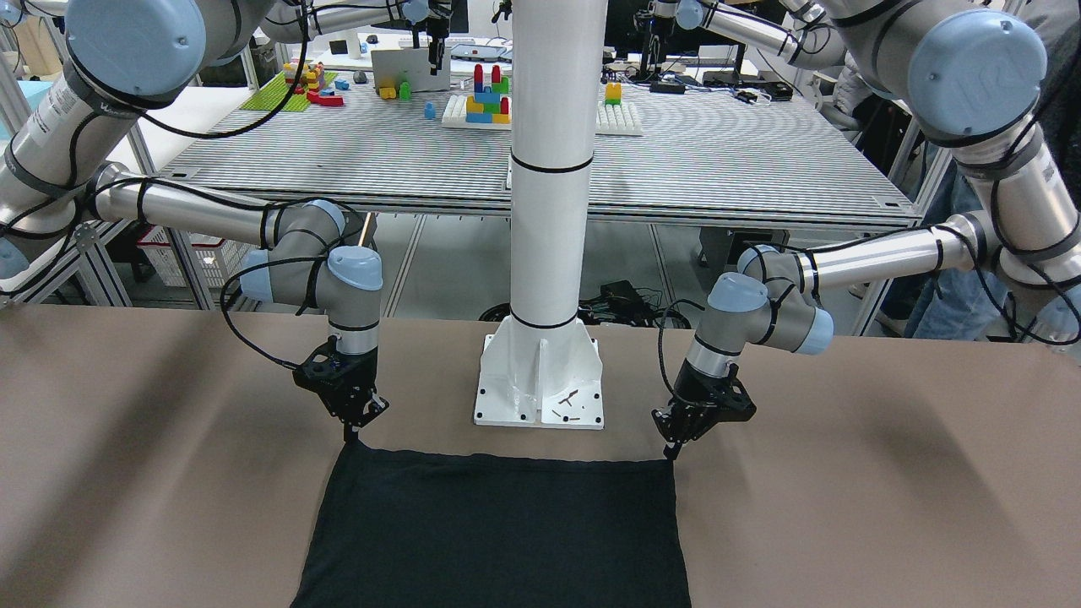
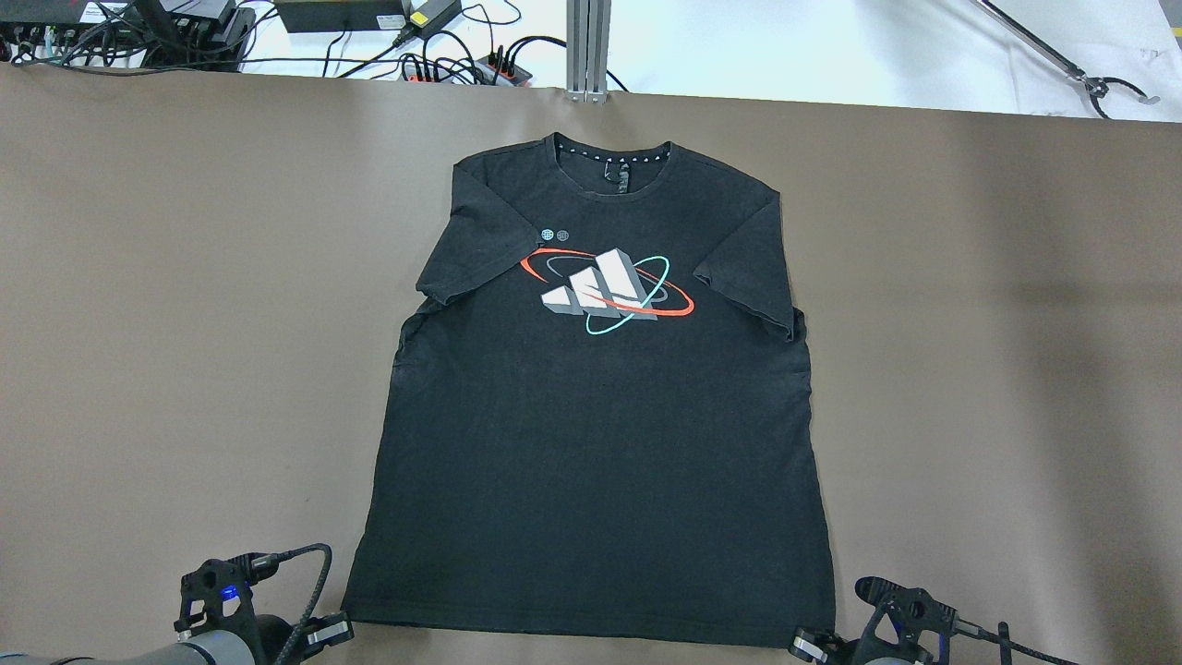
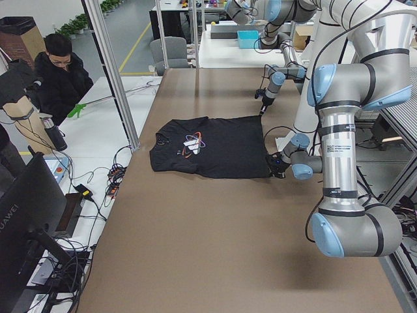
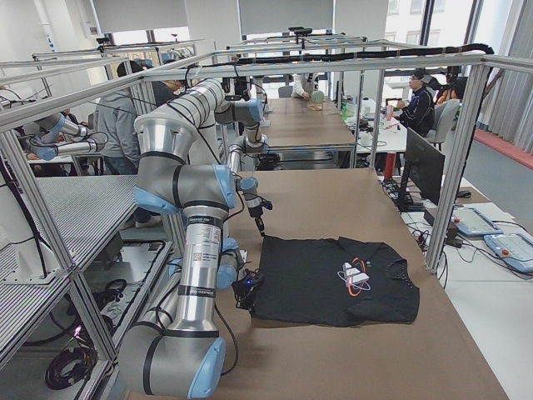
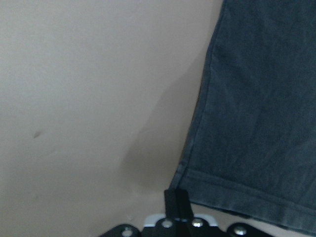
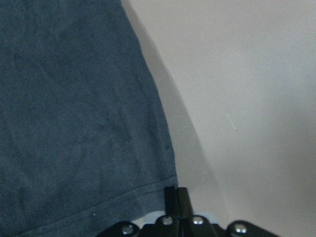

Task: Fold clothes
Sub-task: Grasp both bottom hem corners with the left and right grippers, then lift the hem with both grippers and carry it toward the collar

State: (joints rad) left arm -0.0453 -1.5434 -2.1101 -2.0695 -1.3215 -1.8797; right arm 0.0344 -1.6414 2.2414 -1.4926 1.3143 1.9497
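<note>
a black t-shirt (image 2: 591, 434) lies spread flat, front side up, on the brown table (image 2: 138, 323). its bottom hem sits just short of the base plate (image 1: 507, 405) of the white pillar (image 1: 549, 211). its collar (image 2: 611, 157) is at the end farthest from the pillar. the hem is wider than the base plate and reaches past it on both sides. both short sleeves lie flat, angled out and down from the shoulders. a printed logo (image 2: 605, 286) sits on the chest: pale slanted bars ringed by a red loop and a teal loop.

the left gripper (image 1: 673, 450) is down at table level, off one side of the pillar's base, at the hem corner on the robot's left. its fingers (image 5: 176, 202) are pressed together into one narrow tip right on that corner, clamped on the fabric. the right gripper (image 1: 350, 435) mirrors it off the other side of the base, at the opposite hem corner. its fingers (image 6: 176, 200) are likewise closed tight on the cloth's edge. in the front-facing view that corner rises to a small point at the fingertips.

both forearms reach in low from either side of the pillar, with the wrists pointing down. the cloth between the two corners lies nearly straight along the base plate's edge.
</note>
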